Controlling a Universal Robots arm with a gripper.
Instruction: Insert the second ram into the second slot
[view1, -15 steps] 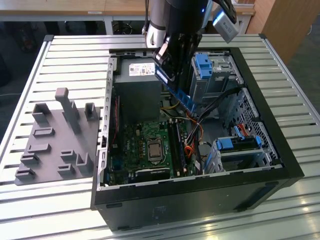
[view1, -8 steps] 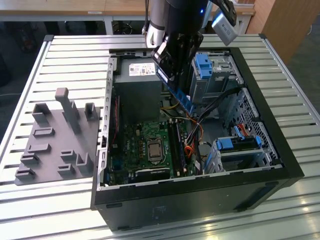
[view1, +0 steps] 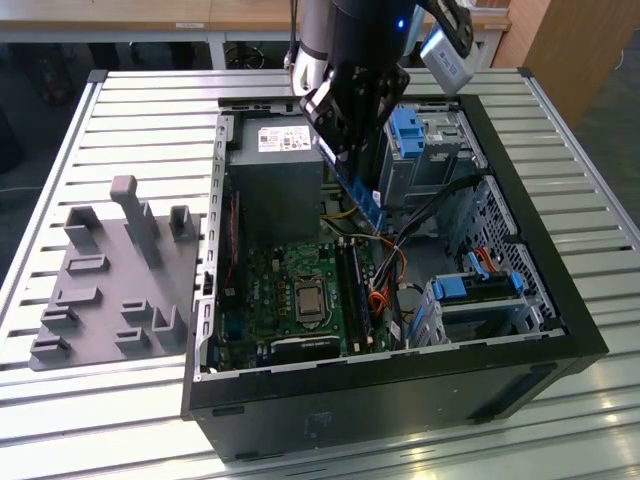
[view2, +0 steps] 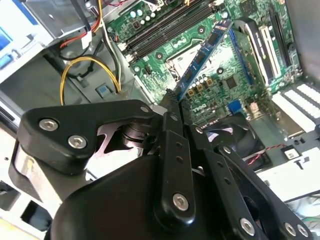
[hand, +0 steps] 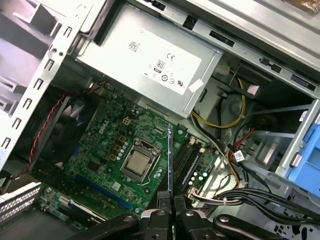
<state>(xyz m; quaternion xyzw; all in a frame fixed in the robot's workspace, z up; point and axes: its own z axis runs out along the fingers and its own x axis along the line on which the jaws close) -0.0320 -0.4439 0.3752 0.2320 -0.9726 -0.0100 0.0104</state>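
Observation:
My gripper (view1: 345, 152) hangs over the open computer case (view1: 520, 300), shut on the middle of the second ram (view1: 362, 196), a long thin blue-green stick. The stick slopes down through the fingers and stays in the air above the motherboard (view1: 290, 300). In the second wrist view the ram (view2: 202, 57) runs out from the gripper (view2: 172, 97) across the green board. The first wrist view shows the ram (hand: 170, 155) edge-on above the gripper (hand: 170, 201), beside the processor socket (hand: 139, 164). The black memory slots (view1: 355, 290) (hand: 186, 160) lie just beyond it; which one is the second slot I cannot tell.
The grey power supply (view1: 275, 170) fills the case's far end. Bright blue drive-bay clips (view1: 408, 130) and cable bundles (view1: 430, 215) crowd the exterior view's right side. A grey fixture plate (view1: 110, 285) with upright posts lies on the slatted table (view1: 150, 110) at the exterior view's left.

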